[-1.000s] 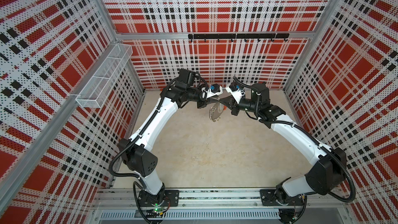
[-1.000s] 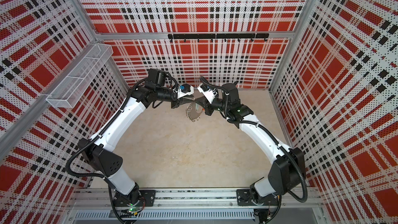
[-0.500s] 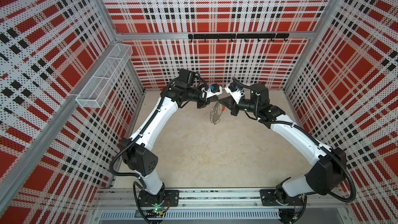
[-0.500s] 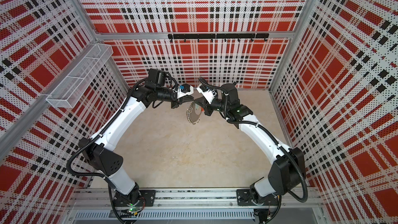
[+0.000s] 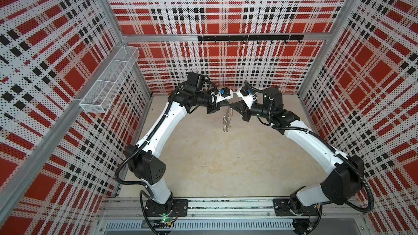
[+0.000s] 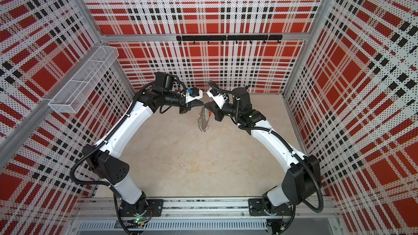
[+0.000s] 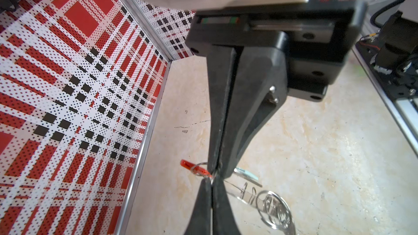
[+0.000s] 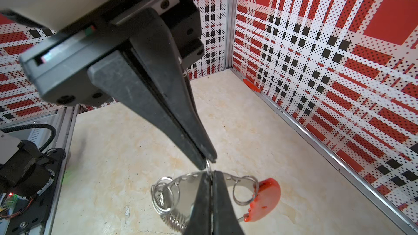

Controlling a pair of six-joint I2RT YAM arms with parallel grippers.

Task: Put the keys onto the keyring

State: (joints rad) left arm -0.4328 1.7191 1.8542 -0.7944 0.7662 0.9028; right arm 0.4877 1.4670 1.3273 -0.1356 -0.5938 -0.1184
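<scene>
Steel keyring [image 5: 226, 120] hanging at 6 o'clock beneath left gripper [image 7: 214, 169] and right gripper [image 8: 207, 162], tip to tip, both pinched closed on one wire loop [image 8: 207, 167]; keys [image 7: 246, 174] just beside.

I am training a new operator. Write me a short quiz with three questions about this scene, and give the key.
1. True or false: the keyring lies flat on the table.
2. The left gripper is: A) wide open; B) shut; C) out of view.
3. What colour is the half-round tag in the right wrist view?
Key: 1 false, it hangs in the air; 2 B; 3 red.
</scene>
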